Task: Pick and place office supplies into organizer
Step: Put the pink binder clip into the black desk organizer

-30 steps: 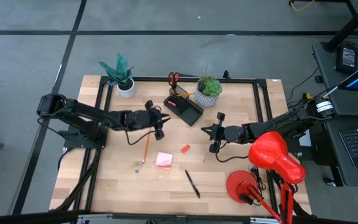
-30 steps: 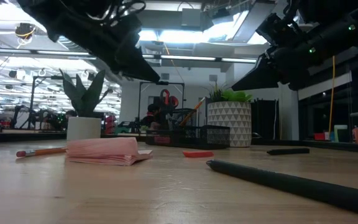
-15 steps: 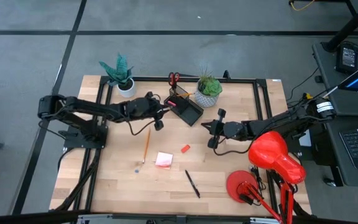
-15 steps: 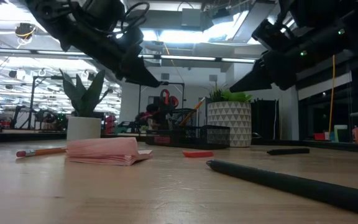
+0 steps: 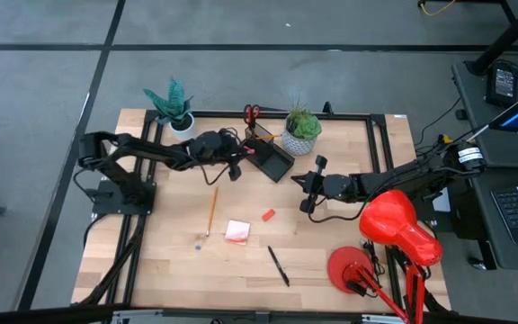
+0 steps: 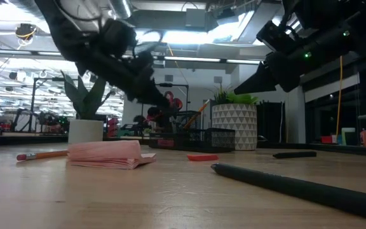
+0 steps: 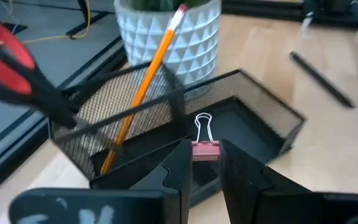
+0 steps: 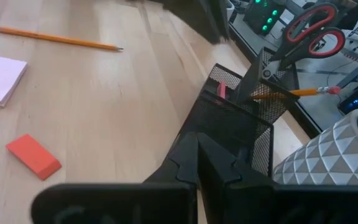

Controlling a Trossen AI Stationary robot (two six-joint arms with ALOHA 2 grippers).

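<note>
The left end effector (image 7: 204,163) hangs over the black organizer's (image 5: 271,158) low tray, grasping a pink binder clip (image 7: 204,149) between its fingers, apparently poised to drop it in; the right end effector (image 5: 306,192) waits clenched and empty, just right of the organizer, clear of the drop. One pencil (image 7: 143,87) and one pair of red-handled scissors (image 5: 252,112) already stand in the upright compartment. On the desk (image 5: 169,261) remain one loose pencil (image 5: 211,210), one pink sticky-note pad (image 5: 237,231), one red eraser (image 5: 268,215) and two black pens (image 5: 279,265), the second (image 7: 321,78) further right; two potted plants (image 5: 301,132) flank the far edge.
</note>
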